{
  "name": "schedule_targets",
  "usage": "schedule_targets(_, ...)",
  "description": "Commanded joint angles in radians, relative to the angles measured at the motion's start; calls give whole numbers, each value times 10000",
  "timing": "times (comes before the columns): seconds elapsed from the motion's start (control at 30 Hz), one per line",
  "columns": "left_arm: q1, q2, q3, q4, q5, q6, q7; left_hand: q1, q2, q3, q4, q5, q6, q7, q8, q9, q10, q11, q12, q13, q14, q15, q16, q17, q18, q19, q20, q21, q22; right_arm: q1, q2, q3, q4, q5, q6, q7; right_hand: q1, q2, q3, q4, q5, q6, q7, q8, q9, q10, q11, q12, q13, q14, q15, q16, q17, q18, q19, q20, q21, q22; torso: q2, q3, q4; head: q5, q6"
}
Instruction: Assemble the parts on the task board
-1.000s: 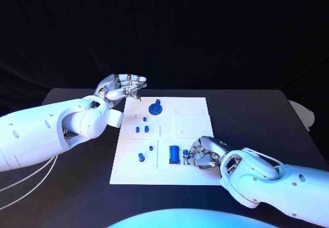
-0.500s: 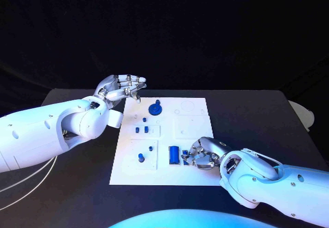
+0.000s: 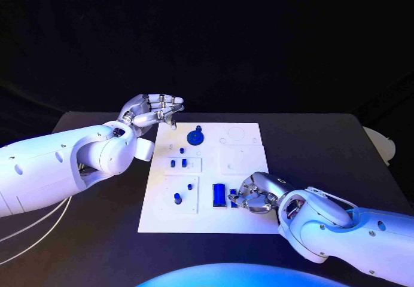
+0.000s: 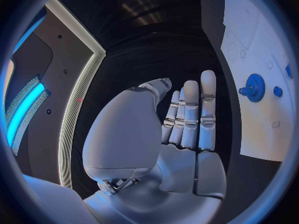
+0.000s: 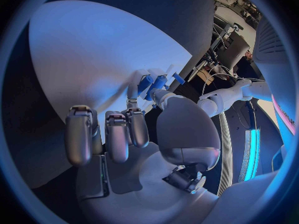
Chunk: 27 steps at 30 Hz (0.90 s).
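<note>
While the left hand [image 3: 155, 110] hovers empty, fingers apart, the right hand [image 3: 252, 192] seemingly pinches a small blue part [image 3: 233, 198] beside the upright-lying blue bar [image 3: 219, 195].

You see a matt white flat plastic task board [image 3: 246, 173], glossy blue plastic gear part [image 3: 195, 138], matt black table [image 3: 328, 143], smooth silvery metal right hand [image 3: 253, 192].

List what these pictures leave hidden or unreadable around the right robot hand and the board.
- Head view: whether the right robot hand grips the small blue part at its fingertips; the fingers cover the contact.
- Right wrist view: the same blue part is too small, past the fingers.
- Left wrist view: the task board is cut by the circle's rim beyond the blue gear.
</note>
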Motion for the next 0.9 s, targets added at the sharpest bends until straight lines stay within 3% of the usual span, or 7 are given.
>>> schedule_targets(0.03, 6, -5, 6, 33, 33, 127, 51, -67, 41, 64, -15, 12, -75, 16, 40, -16, -84, -8, 34, -15, -85, 5, 65, -20, 156, -31, 28, -63, -14, -10, -124, 0, 129, -219, -125, 309, 241, -40, -55, -9, -25, 10, 36, -41, 15, 268, -68, 24, 1604, 1061, -48, 34, 2632, -69, 583, -60, 18, 2228, 10, 4, -5, 37, 8)
schedule_targets(0.37, 6, -28, 6, 34, 33, 125, 53, -67, 41, 64, -15, 12, -75, 16, 40, -16, -84, -8, 34, -15, -85, 5, 65, -20, 156, -31, 28, -63, -14, -11, -546, -1, 433, -200, -83, 764, 611, -211, -200, -19, -151, 6, 39, -37, 17, 276, -65, 39, 1619, 1061, -46, 34, 2632, -74, 591, -61, 45, 2235, -5, -2, -22, 61, -6)
schedule_targets(0.9, 6, -27, 6, 45, 33, 124, 56, -67, 41, 64, -15, 12, -75, 16, 40, -16, -84, -8, 34, -15, -85, 5, 65, -20, 156, -31, 28, -63, -14, -54, -374, -3, 137, -181, 275, 767, 1154, -176, -221, -56, -210, 14, 18, -35, 11, 293, -82, 72, 1645, 1061, -58, 34, 2632, -76, 594, -69, 56, 2238, 11, -5, 12, 71, -42)
